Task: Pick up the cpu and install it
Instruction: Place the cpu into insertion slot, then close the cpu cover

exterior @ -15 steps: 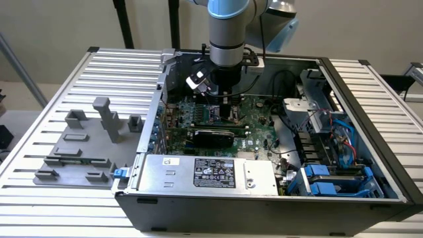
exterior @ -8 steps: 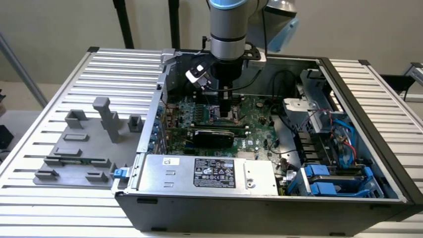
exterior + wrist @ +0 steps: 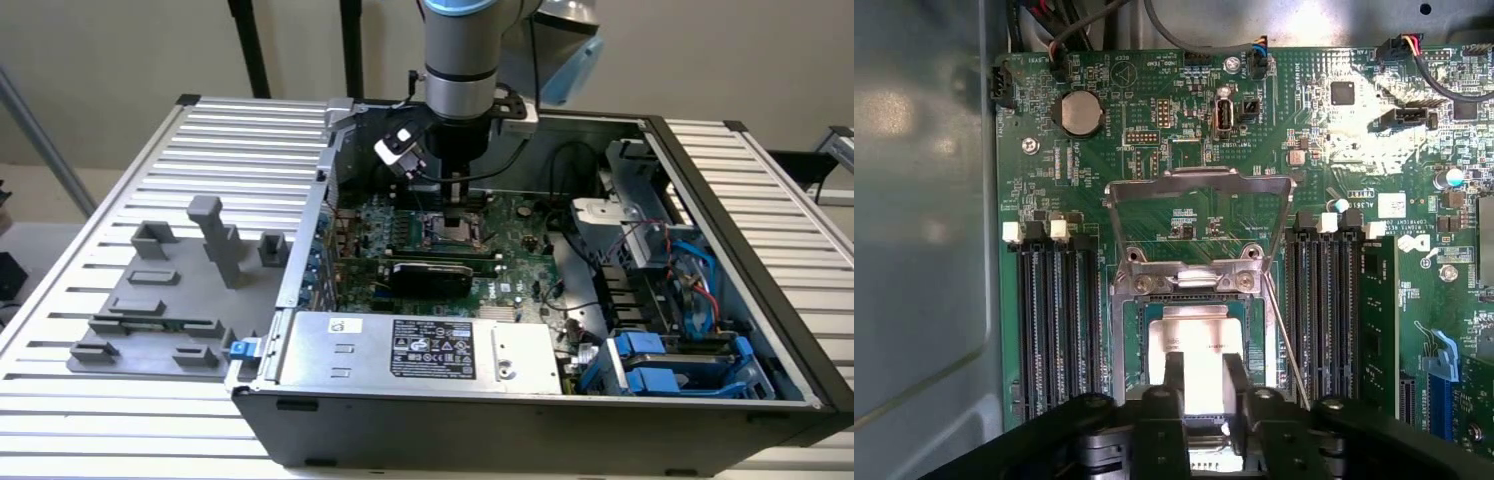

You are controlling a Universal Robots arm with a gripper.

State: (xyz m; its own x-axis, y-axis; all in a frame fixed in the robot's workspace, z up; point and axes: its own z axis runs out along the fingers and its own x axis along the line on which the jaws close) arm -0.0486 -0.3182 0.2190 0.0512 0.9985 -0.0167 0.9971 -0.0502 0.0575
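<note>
cpu (image 3: 1199, 345) was a flat silvery-white square with a shiny metal top, lying level, top up, inside the socket (image 3: 1122, 345), edges parallel to it.

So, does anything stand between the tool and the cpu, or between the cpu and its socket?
Nothing visible does. The metal cover is swung open, clear of the socket, and the cpu shows inside the socket frame, right beneath the tool.
</note>
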